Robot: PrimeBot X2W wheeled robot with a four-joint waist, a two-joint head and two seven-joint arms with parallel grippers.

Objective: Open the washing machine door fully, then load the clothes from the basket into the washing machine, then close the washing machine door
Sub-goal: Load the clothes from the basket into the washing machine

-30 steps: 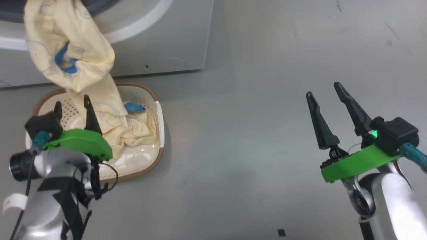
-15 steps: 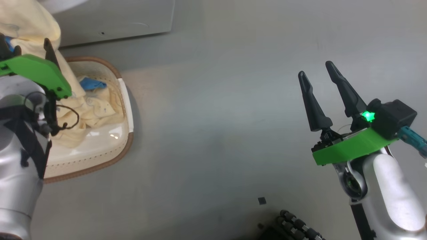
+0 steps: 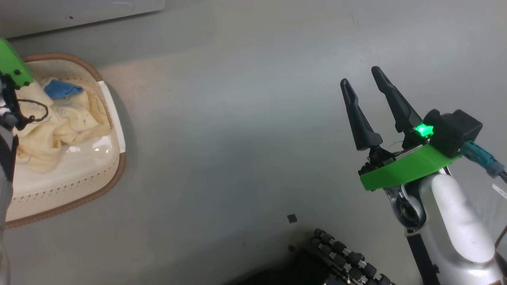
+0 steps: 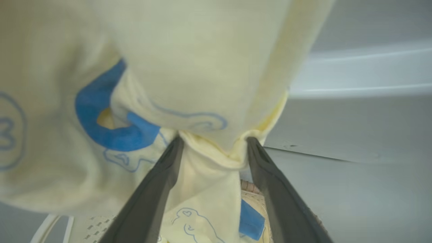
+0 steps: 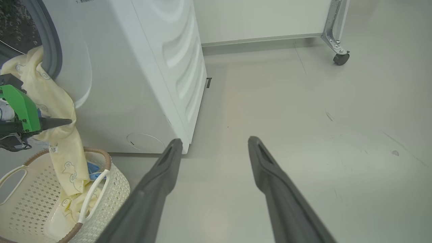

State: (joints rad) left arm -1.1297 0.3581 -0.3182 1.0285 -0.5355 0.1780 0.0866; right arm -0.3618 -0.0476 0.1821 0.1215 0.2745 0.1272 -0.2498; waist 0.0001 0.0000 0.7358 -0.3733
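The clothes (image 4: 202,50), pale yellow fabric with blue patches, hang from the washing machine's (image 5: 135,67) grey-ringed opening down into the basket (image 5: 111,189). My left gripper (image 4: 214,140) is open, and a bunched fold of that fabric lies between its fingertips. In the right wrist view one of its fingers (image 5: 54,123) points into the hanging cloth above the basket. The head view has the basket (image 3: 79,186) at the left with the clothes (image 3: 59,118) heaped inside. My right gripper (image 3: 358,75) stands open and empty over bare floor, far to the right. The washing machine door is out of view.
The machine's white front panel (image 3: 79,12) runs along the head view's top left. A metal frame leg on a caster (image 5: 340,59) stands at the far back right. My base, with black rollers (image 3: 344,257), is at the bottom, near a small black mark (image 3: 292,218).
The head camera has swung right, so basket and machine slid to the picture's left edge. My left gripper moved from over the basket's front down toward the machine. The right gripper stayed open.
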